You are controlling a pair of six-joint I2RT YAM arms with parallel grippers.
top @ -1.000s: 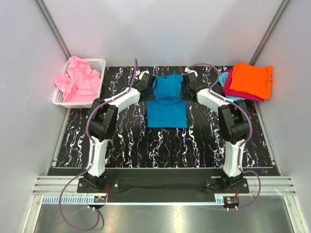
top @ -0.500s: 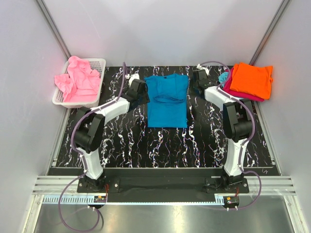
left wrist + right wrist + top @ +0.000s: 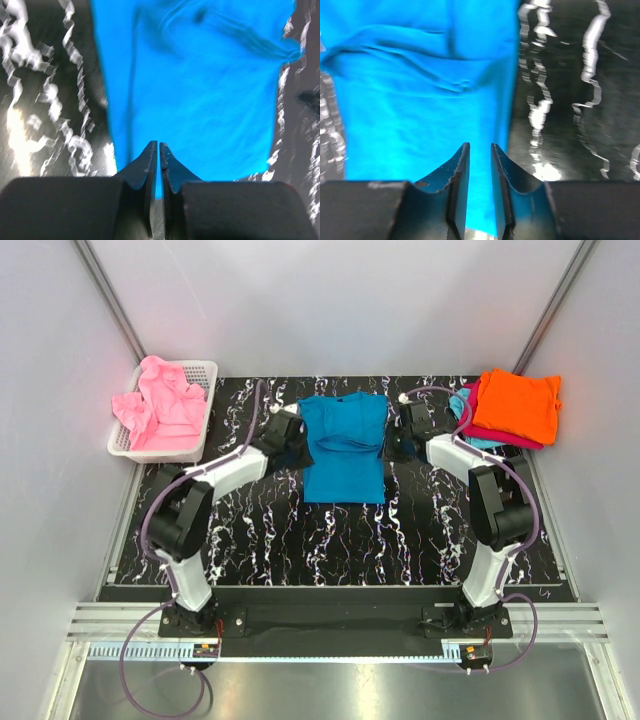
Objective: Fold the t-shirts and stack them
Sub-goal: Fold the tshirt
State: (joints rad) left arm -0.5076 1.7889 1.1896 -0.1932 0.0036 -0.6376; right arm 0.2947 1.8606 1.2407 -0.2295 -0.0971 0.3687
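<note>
Teal t-shirt (image 3: 344,445) mid-fold, I'd say — left fingers (image 3: 145,167) pressed together at its edge, right fingers (image 3: 457,172) slightly spread. Next needs both hems pinched.

the teal-blue t-shirt (image 3: 344,445) is plain; the table (image 3: 300,530) is black with white marble veining. the mesh basket (image 3: 203,367) is white, its pink t-shirts (image 3: 160,405) plain. the orange t-shirt (image 3: 517,405), magenta t-shirt (image 3: 478,425) and light cyan t-shirt (image 3: 460,400) are plain.

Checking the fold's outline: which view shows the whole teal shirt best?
Top external: the entire teal shirt lies in frame, seen from above. Each wrist view shows only part of it, close up.
</note>
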